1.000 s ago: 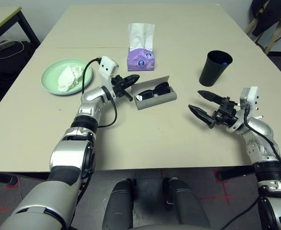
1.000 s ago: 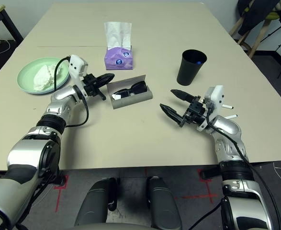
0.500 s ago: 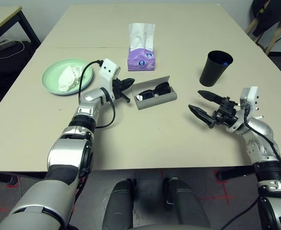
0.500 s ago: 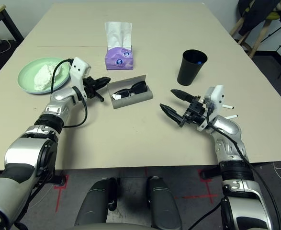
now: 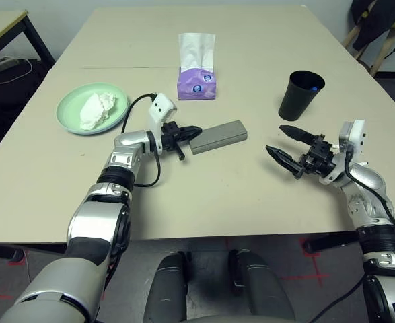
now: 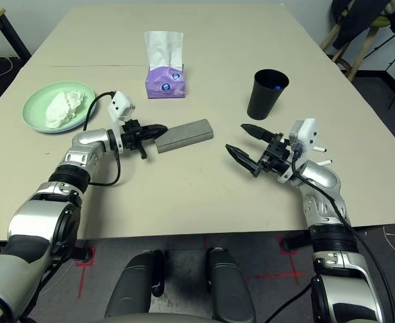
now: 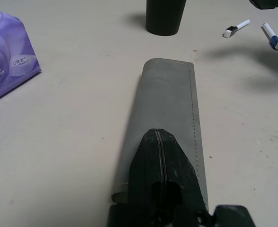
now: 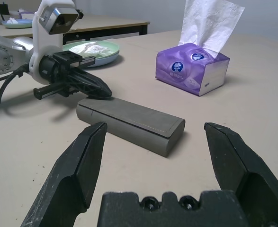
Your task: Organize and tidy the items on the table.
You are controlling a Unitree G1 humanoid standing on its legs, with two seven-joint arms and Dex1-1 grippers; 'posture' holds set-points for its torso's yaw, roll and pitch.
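Grey all over now, to judge by the glasses case (image 5: 219, 136) lying just ahead of the left jaws and partly under their tips. Half a second ago, gaped open with black sunglasses inside; now looks closed, lid down flat, with the sunglasses out of sight and presumably still within. Counts as one item packed away, or very nearly so.

Left jaws: pressed together, pinching nothing, moved over onto the lid's nearer end and seemingly touching it, probably to push it home. Right jaws: spread wide, empty, well apart from the case and facing its far end across the surface (image 5: 244, 202).

Beyond the left jaws, see the purple tissue box (image 5: 197, 83), upright with a sheet standing out. To their left, find the pale green plate (image 6: 34, 111) on top of a bluish one (image 8: 107, 60), with crumpled white tissue (image 5: 97, 110) on it. Beyond the right jaws, note the black cup (image 5: 301, 96), upright; close beside those jaws, two pens (image 7: 243, 24) lying loose.

Next, best to lift the left jaws gently and check for the lid springing back, then turn to the cup and pens
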